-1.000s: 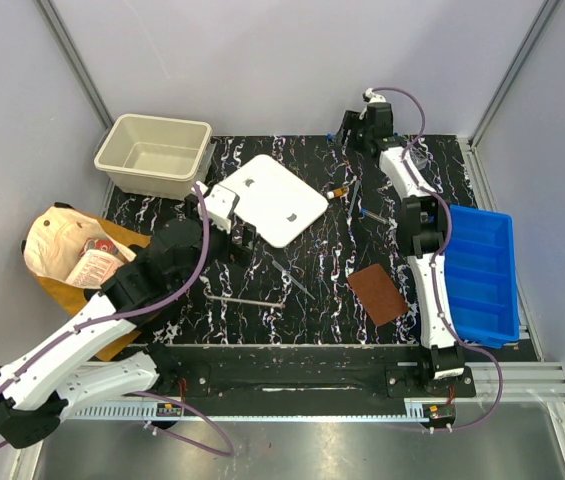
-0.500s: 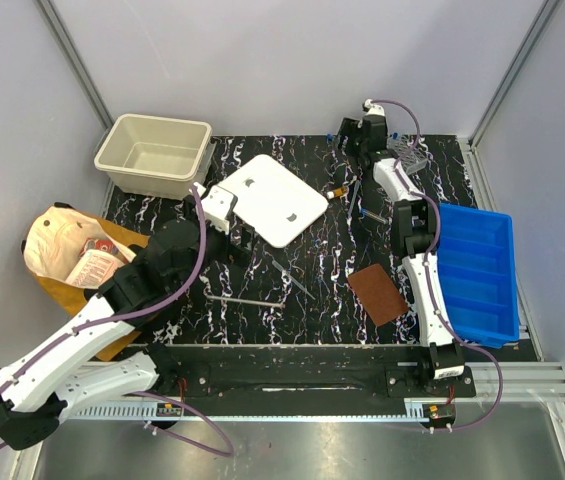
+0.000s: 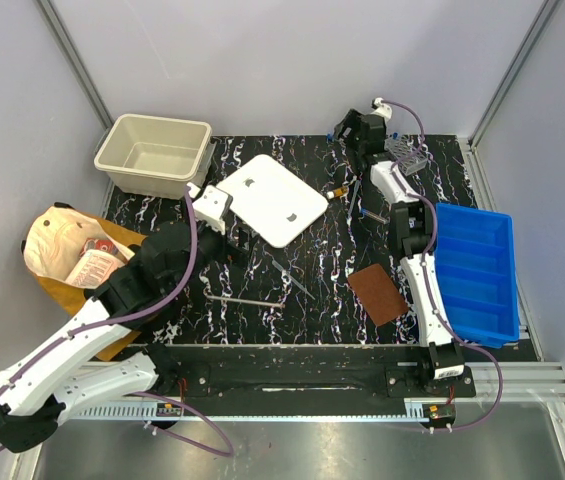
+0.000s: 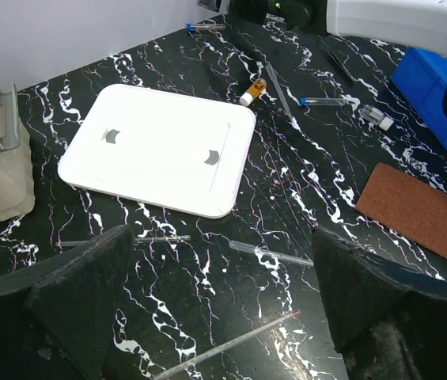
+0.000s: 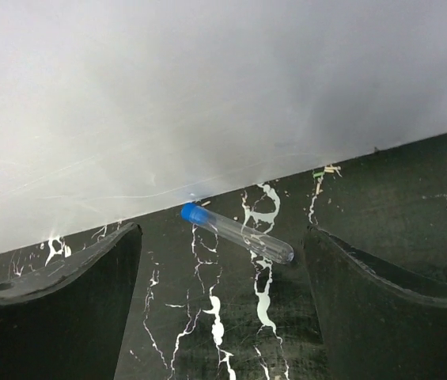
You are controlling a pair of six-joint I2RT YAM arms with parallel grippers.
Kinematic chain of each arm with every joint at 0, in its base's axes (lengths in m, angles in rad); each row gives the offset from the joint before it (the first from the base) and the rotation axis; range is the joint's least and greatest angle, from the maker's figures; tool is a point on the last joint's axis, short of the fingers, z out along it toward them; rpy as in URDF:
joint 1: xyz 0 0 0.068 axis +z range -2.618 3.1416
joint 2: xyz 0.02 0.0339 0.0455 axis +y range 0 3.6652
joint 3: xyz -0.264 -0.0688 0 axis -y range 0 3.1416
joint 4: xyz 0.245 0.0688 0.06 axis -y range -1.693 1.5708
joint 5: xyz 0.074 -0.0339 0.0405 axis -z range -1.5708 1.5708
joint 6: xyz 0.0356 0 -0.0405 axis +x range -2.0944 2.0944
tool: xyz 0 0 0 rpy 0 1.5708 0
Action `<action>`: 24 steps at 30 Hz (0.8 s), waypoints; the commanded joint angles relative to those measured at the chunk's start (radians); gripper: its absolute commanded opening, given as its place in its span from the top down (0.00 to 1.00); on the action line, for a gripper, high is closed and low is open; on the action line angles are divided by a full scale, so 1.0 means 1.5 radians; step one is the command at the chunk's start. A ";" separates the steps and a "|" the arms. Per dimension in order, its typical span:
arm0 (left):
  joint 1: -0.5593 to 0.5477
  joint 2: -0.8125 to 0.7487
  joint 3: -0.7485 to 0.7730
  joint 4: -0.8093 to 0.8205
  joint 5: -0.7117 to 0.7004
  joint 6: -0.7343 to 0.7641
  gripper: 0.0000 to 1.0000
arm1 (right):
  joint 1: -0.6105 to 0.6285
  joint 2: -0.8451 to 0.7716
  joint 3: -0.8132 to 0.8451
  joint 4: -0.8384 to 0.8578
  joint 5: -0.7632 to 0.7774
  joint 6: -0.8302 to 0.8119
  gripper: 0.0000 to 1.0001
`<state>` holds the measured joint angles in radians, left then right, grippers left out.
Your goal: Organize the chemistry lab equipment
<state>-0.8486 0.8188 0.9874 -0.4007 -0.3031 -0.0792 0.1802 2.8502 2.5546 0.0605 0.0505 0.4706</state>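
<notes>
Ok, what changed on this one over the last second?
The right arm swung its elbow inward, uncovering more of the clear tube rack. The right hand turned slightly at the far edge, open, facing a blue-capped tube. The left hand, open, drew back a little leftward. Nothing gripped or released. White lid and brown pad stayed put.

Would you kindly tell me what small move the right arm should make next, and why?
Probably lower the right gripper and close on the blue-capped tube: it lies flat by the back wall, between the open fingers, not yet touched.
</notes>
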 commanded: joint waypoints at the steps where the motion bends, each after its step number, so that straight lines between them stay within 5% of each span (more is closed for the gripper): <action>1: 0.003 -0.012 -0.001 0.035 0.013 -0.007 0.01 | 0.008 0.019 0.031 0.037 0.058 0.080 0.13; 24: 0.003 -0.031 -0.004 0.037 0.012 -0.008 0.01 | 0.009 0.056 0.069 0.032 0.053 0.154 0.17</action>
<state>-0.8474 0.7914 0.9859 -0.3943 -0.2951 -0.0799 0.1829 2.9288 2.6007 0.0818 0.1326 0.6868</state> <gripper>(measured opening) 0.988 0.836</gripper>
